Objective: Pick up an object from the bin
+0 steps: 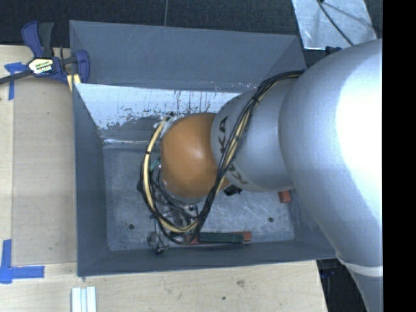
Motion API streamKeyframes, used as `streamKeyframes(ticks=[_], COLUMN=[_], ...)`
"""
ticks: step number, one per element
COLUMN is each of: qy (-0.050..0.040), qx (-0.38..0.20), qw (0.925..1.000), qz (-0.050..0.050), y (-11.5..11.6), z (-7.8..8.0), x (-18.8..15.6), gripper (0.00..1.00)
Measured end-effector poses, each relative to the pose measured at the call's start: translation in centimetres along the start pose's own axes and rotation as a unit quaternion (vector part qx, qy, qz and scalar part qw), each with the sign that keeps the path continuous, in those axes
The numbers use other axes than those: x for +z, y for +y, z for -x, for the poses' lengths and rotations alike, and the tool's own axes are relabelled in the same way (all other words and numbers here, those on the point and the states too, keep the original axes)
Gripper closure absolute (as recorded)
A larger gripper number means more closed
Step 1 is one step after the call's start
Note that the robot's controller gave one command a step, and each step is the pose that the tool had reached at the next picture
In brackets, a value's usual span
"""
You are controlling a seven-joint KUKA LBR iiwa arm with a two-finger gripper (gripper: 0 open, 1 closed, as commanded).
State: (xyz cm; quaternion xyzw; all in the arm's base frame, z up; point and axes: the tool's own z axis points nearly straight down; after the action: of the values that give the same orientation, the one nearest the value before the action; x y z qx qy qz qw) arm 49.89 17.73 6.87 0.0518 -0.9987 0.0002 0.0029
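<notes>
My gripper (156, 240) is low in the bin, near the front wall and left of its middle, mostly hidden under the wrist's orange cover and cables. A long dark stick-like thing with a red end (221, 238) lies flat along the front wall, just to the right of the gripper. Whether the gripper touches it cannot be made out. A small orange-red block (284, 197) lies on the floor at the right side, beside the arm.
The thick silver arm comes in from the right and covers the bin's right and back middle. Bare grey floor shows at the left and front right of the bin.
</notes>
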Motion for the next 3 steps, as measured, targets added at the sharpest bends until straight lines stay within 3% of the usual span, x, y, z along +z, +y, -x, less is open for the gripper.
streamKeyframes(ticks=[1, 2, 3], qy=[-0.0051, -0.0053, -0.0029], qx=[0.123, 0.177, 0.176], qw=[0.9923, 0.9842, 0.9843], qz=[0.001, 0.000, 0.001], y=[-6.7, -15.0, -21.8], z=[-1.5, 2.0, 7.2], x=[-0.3, -0.5, -0.5], gripper=[0.00, 0.00, 0.00])
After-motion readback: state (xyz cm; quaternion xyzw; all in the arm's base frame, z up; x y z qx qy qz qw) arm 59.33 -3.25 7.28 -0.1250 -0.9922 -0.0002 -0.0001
